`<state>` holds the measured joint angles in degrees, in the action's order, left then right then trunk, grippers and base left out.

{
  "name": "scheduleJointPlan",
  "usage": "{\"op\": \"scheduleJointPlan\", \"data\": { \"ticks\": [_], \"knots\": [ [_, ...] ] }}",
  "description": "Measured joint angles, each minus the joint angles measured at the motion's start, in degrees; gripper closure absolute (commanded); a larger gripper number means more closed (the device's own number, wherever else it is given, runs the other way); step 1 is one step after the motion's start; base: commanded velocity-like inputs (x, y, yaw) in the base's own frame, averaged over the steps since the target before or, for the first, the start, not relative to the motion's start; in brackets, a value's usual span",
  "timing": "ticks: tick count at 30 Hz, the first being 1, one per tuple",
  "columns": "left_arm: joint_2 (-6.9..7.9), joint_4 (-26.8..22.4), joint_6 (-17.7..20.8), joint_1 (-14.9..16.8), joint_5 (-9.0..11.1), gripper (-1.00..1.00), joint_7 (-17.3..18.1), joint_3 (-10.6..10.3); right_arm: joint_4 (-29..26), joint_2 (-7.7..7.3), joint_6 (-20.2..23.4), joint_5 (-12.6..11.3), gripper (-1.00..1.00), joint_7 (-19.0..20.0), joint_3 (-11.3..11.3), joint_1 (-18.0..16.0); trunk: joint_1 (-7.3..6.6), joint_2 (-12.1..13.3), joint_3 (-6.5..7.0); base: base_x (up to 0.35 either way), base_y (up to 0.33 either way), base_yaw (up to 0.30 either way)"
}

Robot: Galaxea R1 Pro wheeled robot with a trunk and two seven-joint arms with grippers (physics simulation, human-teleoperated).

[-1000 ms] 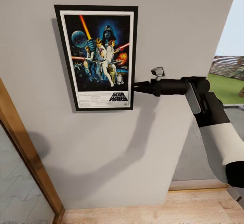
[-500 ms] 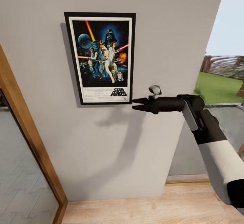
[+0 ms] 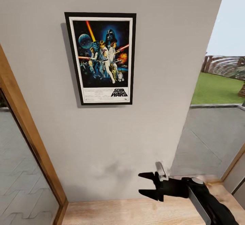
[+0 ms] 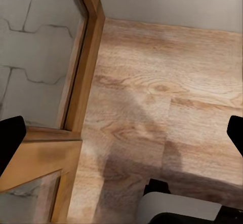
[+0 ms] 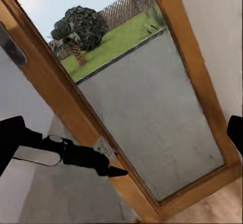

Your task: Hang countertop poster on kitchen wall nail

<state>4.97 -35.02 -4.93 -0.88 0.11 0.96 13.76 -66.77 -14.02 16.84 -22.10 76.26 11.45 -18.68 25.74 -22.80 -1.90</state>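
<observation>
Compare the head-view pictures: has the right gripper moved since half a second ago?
Yes. The right gripper has dropped well below the poster, which hangs unmoved on the wall, and now sits open near the wooden floor.

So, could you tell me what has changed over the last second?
The right gripper let go of the poster, drew back from its lower right edge and dropped low toward the floor, jaws open. The poster stayed hanging flat on the wall.

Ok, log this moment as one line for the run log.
poster: hung flat on wall, untouched | right gripper: open, empty, low near floor, apart from poster | left gripper: open, empty, over wood floor | task: poster up
</observation>
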Motion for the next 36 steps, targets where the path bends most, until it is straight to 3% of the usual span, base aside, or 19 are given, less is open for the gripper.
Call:
{"op": "scheduleJointPlan", "data": {
  "ticks": [2,6,10,13,14,15,16,19,20,23,24,26,29,36],
  "knots": [
    [0.04,0.01,-0.05,0.00,-0.01,-1.00,0.00,0.02,11.25,-0.04,-7.17,0.06,-1.00,-0.07,-0.01,2.42,0.00,-0.01,0.00,0.000,0.000,0.000],
    [0.05,0.01,-0.07,0.00,-0.07,-1.00,-0.01,-0.07,29.11,0.01,-14.59,0.11,-1.00,-0.40,-0.19,3.30,0.00,0.00,0.00,0.000,0.000,0.000],
    [0.05,0.11,-0.02,0.00,-0.19,-1.00,-0.06,-0.26,40.80,0.02,-19.06,0.06,-1.00,-1.57,-0.22,3.47,0.00,0.00,0.01,0.000,0.000,0.000],
    [0.05,0.16,0.03,0.00,-0.24,-1.00,-0.08,-0.42,48.43,0.01,-20.78,0.06,-1.00,-6.66,-0.10,3.52,0.00,0.00,0.01,0.000,0.000,0.000],
    [0.05,0.17,0.05,0.00,-0.29,-1.00,-0.08,-0.49,52.14,0.04,-21.17,0.03,-1.00,-10.85,0.03,3.56,0.00,0.00,0.00,0.000,0.000,0.000],
    [0.05,0.18,0.06,0.00,-0.30,-1.00,-0.08,-0.51,53.36,0.05,-21.27,-0.01,-1.00,-12.21,-0.02,3.54,0.00,0.00,0.01,0.000,0.000,0.000],
    [0.05,0.17,0.08,-0.01,-0.56,-1.00,-0.09,-0.56,57.54,0.18,-21.46,0.03,-1.00,-17.94,0.23,3.58,0.00,0.00,0.00,0.000,0.000,0.000],
    [0.03,0.24,0.10,0.00,-1.75,-1.00,-0.09,-0.63,59.91,0.26,-21.55,-0.02,-1.00,-21.18,0.08,3.55,0.00,0.00,0.01,0.000,0.000,0.000],
    [-0.11,2.05,0.13,-0.02,-5.33,-1.00,-0.12,-1.79,64.55,0.54,-21.69,-0.06,-1.00,-30.19,0.31,3.58,0.00,0.00,-0.01,0.000,0.000,0.000],
    [-0.16,3.88,0.11,-0.01,-7.53,-1.00,-0.18,-3.03,65.80,1.14,-21.80,-0.17,-1.00,-36.51,-0.04,3.54,0.00,0.00,0.01,0.000,0.000,0.000],
    [-0.24,4.95,0.09,-0.01,-9.75,-1.00,-0.21,-4.33,66.30,2.24,-21.86,-0.07,-1.00,-44.61,-0.01,3.54,0.00,0.00,0.01,0.000,0.000,0.000],
    [-0.30,5.55,0.08,0.00,-11.32,-1.00,-0.24,-5.25,66.58,3.32,-21.86,0.00,-1.00,-53.20,-0.06,3.54,0.00,0.00,0.01,0.000,0.000,0.000],
    [-0.30,5.92,0.07,0.00,-12.28,-1.00,-0.26,-5.82,66.75,3.99,-21.87,0.03,-1.00,-60.57,-0.07,3.54,0.00,0.00,0.01,0.000,0.000,0.000],
    [-0.33,6.15,0.07,0.00,-12.90,-1.00,-0.25,-6.18,66.85,4.41,-21.83,0.03,-1.00,-65.76,-0.05,3.54,0.00,0.00,0.01,0.000,0.000,0.000]
  ]
}}
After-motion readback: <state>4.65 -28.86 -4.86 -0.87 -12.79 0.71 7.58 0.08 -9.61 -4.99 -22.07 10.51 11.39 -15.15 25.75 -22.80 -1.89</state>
